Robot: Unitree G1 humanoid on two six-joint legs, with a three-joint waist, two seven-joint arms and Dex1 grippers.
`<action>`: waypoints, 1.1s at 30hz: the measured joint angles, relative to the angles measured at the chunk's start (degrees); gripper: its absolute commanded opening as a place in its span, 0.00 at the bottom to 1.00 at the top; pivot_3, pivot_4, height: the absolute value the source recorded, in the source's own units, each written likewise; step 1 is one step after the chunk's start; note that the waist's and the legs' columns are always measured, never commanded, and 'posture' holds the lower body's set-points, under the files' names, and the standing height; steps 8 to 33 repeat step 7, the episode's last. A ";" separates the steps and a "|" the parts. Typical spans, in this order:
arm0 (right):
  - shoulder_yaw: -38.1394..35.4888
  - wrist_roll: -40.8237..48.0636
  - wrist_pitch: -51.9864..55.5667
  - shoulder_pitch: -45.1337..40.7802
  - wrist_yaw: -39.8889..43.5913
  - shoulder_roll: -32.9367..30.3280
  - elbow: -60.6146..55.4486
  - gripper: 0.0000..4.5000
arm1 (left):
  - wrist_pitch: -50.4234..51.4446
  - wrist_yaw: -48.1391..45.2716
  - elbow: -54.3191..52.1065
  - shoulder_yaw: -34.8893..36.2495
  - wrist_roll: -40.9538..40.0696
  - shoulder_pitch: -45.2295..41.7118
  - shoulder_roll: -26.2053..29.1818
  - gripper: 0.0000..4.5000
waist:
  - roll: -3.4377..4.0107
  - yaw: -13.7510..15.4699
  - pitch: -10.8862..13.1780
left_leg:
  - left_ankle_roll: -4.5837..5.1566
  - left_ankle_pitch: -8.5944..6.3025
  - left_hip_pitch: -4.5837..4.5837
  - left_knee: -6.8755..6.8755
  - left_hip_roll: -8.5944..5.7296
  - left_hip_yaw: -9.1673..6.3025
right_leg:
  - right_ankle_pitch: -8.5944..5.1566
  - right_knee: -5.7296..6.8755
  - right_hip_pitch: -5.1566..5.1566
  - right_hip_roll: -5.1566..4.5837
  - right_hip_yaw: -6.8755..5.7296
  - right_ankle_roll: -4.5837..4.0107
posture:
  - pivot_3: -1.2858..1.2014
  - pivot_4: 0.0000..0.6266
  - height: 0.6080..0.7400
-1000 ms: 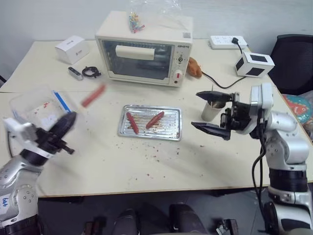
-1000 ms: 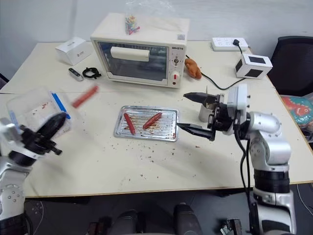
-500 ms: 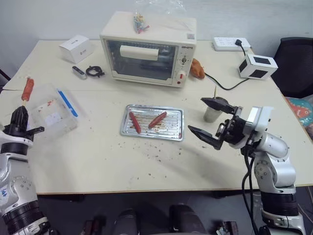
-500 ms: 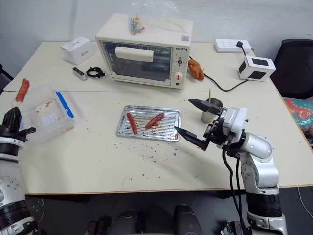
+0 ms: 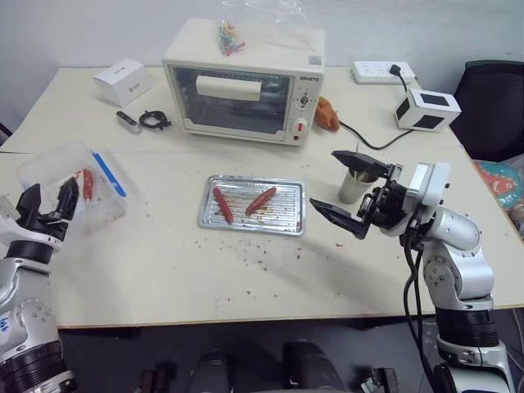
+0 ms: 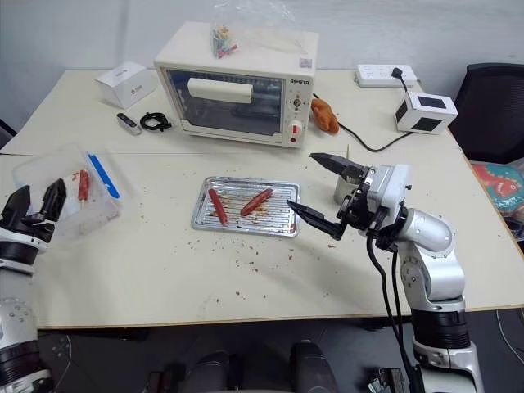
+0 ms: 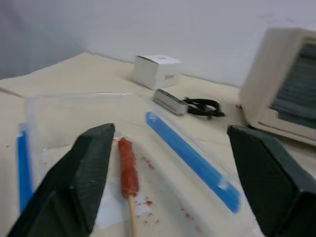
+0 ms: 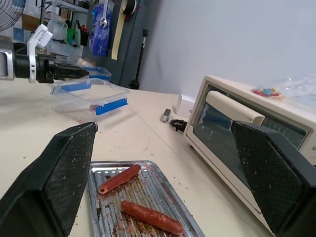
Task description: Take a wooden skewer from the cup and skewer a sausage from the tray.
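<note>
A red-brown sausage (image 7: 127,165) on a wooden skewer (image 7: 131,217) lies in the clear plastic box (image 5: 49,168) at the table's left. My left gripper (image 5: 49,199) is just in front of it, open, with its fingers apart from the sausage. The metal tray (image 5: 209,219) in the middle holds two more sausages (image 5: 222,205) (image 5: 260,200). The silver cup (image 5: 354,188) stands right of the tray with a thin stick (image 6: 347,152) poking up. My right gripper (image 5: 322,180) hovers open beside the cup, pointing toward the tray, with nothing between its fingers.
A cream toaster oven (image 5: 243,82) stands behind the tray with a plastic bag on top. A white box (image 5: 121,80), a black cable (image 5: 153,120), a power strip (image 5: 378,71) and a white cube (image 5: 424,108) sit along the back. Crumbs dot the table.
My left gripper held the skewered sausage up over the left side; it has now opened and the sausage lies in the clear box. The right gripper stayed beside the cup.
</note>
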 measured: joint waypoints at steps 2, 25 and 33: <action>0.06 0.39 1.10 0.13 0.95 -1.47 0.34 1.00 | -1.17 -6.01 -3.67 -2.06 1.00 3.74 3.63 0.99 | 0.00 0.03 0.00 | 0.00 0.00 0.00 -0.02 -0.02 0.01 | 0.00 -0.07 0.00 -0.02 0.02 -0.01 | 0.52 0.24 1.00; 0.37 1.09 1.80 3.69 6.47 -5.36 1.22 1.00 | -5.68 -19.95 -11.27 -10.71 7.84 13.70 12.10 0.99 | 0.02 0.22 0.00 | 0.03 -0.02 0.07 -0.08 -0.07 0.03 | -0.01 -0.32 0.09 -0.07 0.04 -0.02 | 0.52 0.24 1.00; 0.37 1.09 1.80 3.69 6.47 -5.36 1.22 1.00 | -5.68 -19.95 -11.27 -10.71 7.84 13.70 12.10 0.99 | 0.02 0.22 0.00 | 0.03 -0.02 0.07 -0.08 -0.07 0.03 | -0.01 -0.32 0.09 -0.07 0.04 -0.02 | 0.52 0.24 1.00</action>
